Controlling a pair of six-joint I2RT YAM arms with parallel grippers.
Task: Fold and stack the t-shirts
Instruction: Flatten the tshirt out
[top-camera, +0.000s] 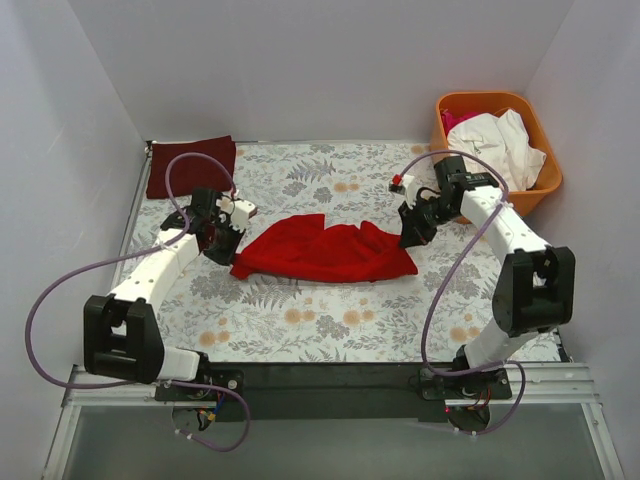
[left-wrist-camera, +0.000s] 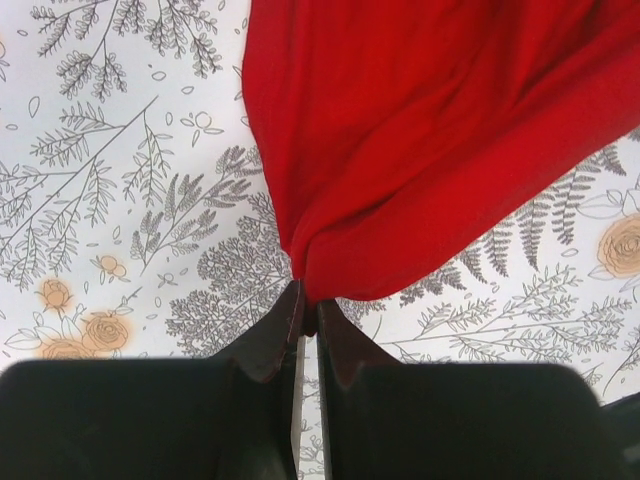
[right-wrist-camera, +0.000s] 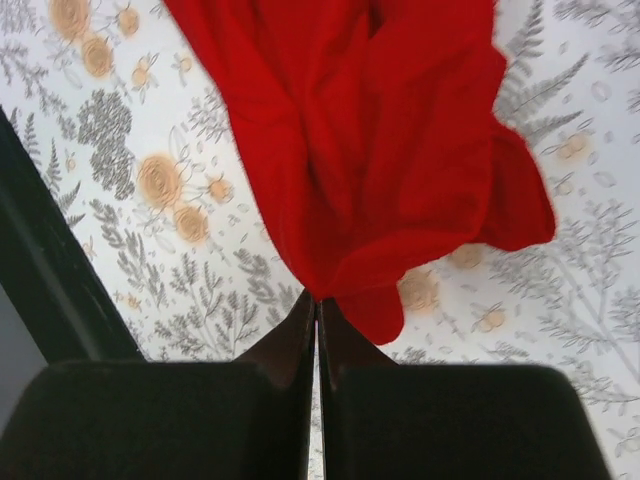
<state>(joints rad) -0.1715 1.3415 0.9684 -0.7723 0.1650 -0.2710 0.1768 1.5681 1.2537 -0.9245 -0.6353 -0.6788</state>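
- We see the red t-shirt (top-camera: 325, 250) lying crumpled in a long bunch across the middle of the floral table (top-camera: 300, 325), between the two arms.
- The left gripper (top-camera: 222, 240) sits at the shirt's left end. In the left wrist view, the left gripper (left-wrist-camera: 308, 305) has its jaws pressed together on a pinched corner of the red cloth (left-wrist-camera: 420, 140), which fans out away from the fingertips.
- The right gripper (top-camera: 410, 232) sits at the shirt's right end. In the right wrist view, the right gripper (right-wrist-camera: 317, 305) has its jaws closed on a gathered fold of the cloth (right-wrist-camera: 370, 140) (a small lobe of fabric hangs just beside the tips).
- A folded dark red shirt (top-camera: 190, 165) lies flat at the far left corner of the table, well apart from the bunched one.
- An orange basket (top-camera: 490, 99) stands at the far right corner, holding white garments (top-camera: 505, 145) and a sliver of pink cloth (top-camera: 455, 118).
- Both arms reach inward from their bases at the near edge.
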